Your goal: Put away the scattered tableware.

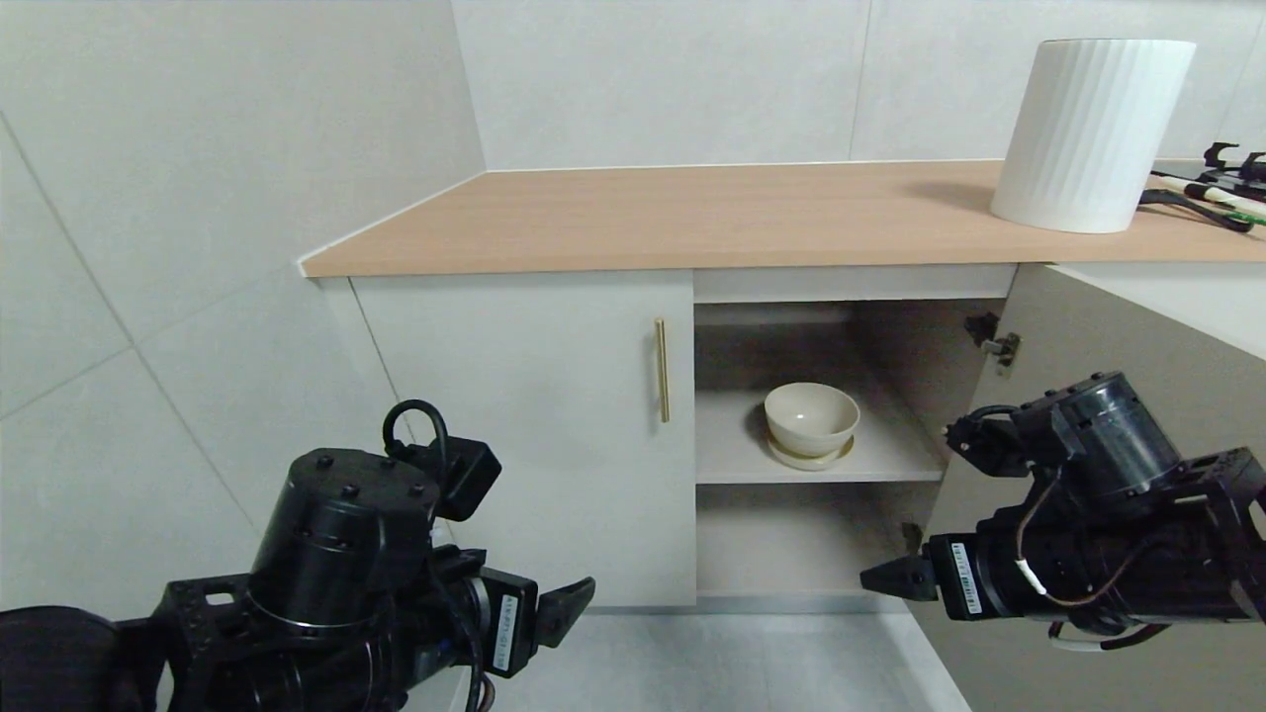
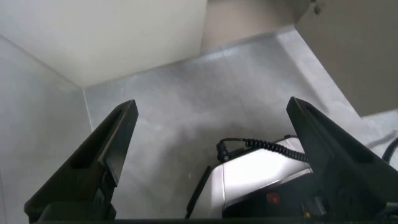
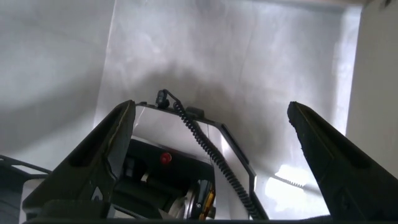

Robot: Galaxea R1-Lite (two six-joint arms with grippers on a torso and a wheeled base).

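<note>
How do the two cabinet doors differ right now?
The left door is shut, its gold handle showing; the right door is swung open, showing its inner face and hinge. Both are plain pale panels under the same countertop.

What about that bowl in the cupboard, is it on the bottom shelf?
No, the bowl rests on a small plate on the upper shelf.

I see my right pincer (image 3: pixel 210 107) hanging over the grey floor (image 3: pixel 249 50), its two dark fingers (image 3: pixel 102 158) spread wide apart, a pale panel (image 3: pixel 376 93) rising at the floor's edge.
</note>
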